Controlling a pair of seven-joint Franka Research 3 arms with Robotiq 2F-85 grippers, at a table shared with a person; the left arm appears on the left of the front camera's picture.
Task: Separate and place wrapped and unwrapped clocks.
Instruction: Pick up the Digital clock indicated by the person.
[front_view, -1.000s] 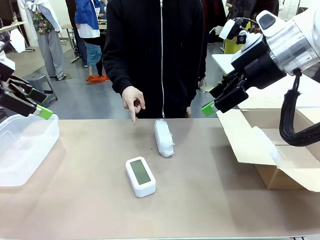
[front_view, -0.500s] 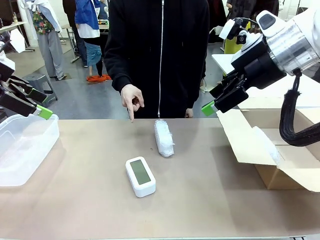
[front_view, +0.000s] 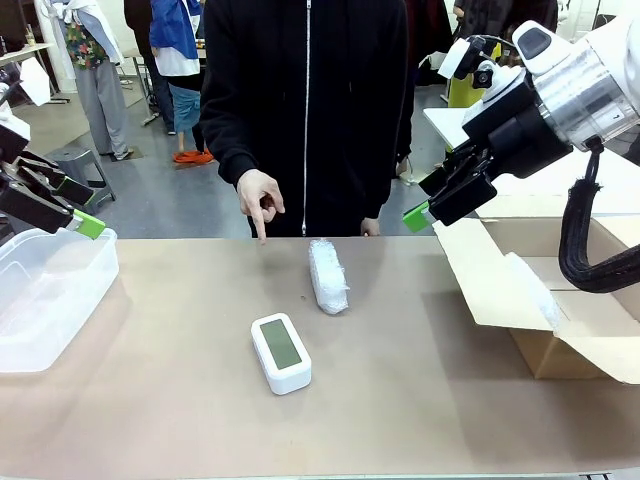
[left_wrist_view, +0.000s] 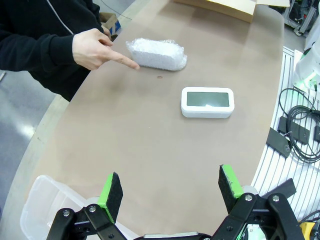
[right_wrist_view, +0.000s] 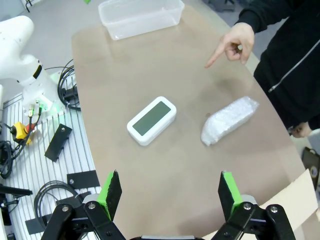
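Above the bench's left edge, the robot's left hand hangs over the rim of a clear plastic tub, with its jaws spread wide and gripping nothing. High on the right, the robot's right hand hovers tilted beside an open-flapped cardboard box, equally wide and gripping nothing. The box's inside is hidden. Mid-bench lies the white clock, screen up, and just beyond it a bubble-wrap bundle. A person's hand points a finger down near the bundle.
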